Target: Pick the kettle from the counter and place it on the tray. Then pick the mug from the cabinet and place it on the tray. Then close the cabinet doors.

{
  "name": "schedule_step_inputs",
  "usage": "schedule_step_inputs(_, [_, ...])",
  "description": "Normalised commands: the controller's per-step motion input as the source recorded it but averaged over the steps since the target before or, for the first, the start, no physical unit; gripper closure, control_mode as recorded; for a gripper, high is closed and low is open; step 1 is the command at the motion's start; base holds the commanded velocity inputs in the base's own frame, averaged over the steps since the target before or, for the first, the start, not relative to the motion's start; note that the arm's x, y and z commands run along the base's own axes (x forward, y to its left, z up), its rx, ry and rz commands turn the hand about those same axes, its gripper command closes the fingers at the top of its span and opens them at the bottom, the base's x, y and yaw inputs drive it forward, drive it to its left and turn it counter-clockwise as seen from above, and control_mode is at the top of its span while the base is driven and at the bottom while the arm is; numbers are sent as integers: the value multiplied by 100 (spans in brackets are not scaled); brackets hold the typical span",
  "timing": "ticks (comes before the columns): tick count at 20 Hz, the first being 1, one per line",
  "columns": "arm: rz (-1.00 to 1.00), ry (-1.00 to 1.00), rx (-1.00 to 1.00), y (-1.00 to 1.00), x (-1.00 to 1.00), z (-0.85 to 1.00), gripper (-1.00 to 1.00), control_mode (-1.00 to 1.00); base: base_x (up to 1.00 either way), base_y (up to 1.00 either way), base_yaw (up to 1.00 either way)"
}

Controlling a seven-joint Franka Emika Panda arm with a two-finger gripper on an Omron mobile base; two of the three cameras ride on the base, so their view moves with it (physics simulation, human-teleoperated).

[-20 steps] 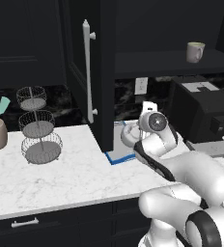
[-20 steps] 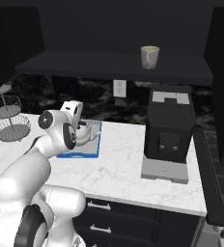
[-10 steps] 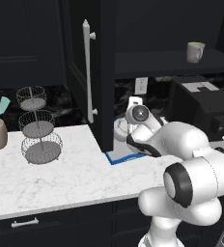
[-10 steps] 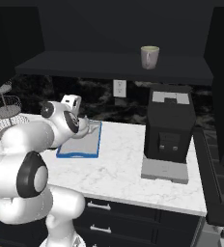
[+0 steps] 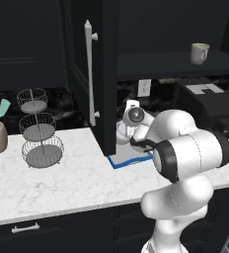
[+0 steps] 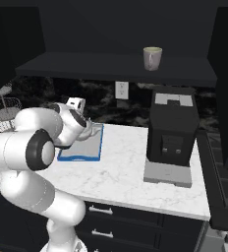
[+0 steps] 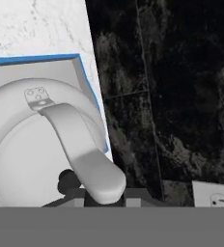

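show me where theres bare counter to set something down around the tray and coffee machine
Free: the marble counter between the tray and the black coffee machine, and the stretch between the wire tiered basket and the open cabinet door. Crowded: the tray, where the kettle sits under the arm.

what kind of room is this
A kitchen, rendered rather than real: a marble-patterned counter over dark drawers, a black wall cabinet with a mug on its shelf, and a coffee machine on the counter.
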Motion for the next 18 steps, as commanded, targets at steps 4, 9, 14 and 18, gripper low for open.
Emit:
schedule_step_inputs(4, [0, 7, 0, 3, 30, -35, 100, -100, 0, 0, 0])
schedule_step_inputs(9, [0, 1, 0, 3, 26, -26, 100, -100, 0, 0, 0])
schedule_step_inputs(14, [0, 0, 0, 1, 29, -13, 100, -100, 0, 0, 0])
schedule_step_inputs(18, [0, 0, 0, 5, 24, -17, 100, -100, 0, 0, 0])
